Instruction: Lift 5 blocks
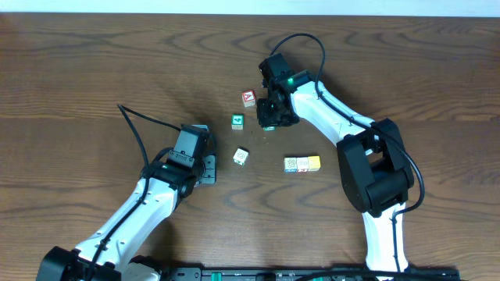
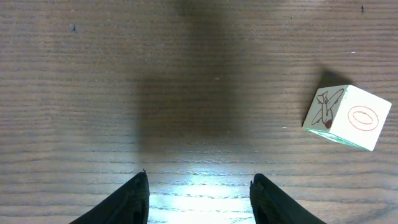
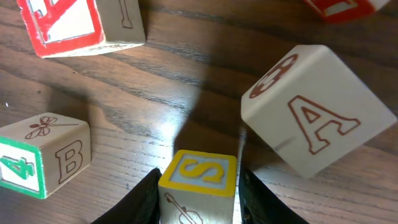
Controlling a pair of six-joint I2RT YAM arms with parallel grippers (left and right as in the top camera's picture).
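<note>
My right tool [image 3: 199,186] grips the yellow-topped wooden S cube [image 3: 199,171] between half-closed jaws; whether it's off the counter [image 3: 155,87] I can't tell. My left tool [image 2: 199,179] hangs open and empty, a cream airplane-pictured cube [image 2: 348,117] ahead-right. I judge most lifts remain.

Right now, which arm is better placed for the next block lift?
Right. The right hand straddles the yellow block; the left hand is open and empty, a cream block off to its side.
</note>
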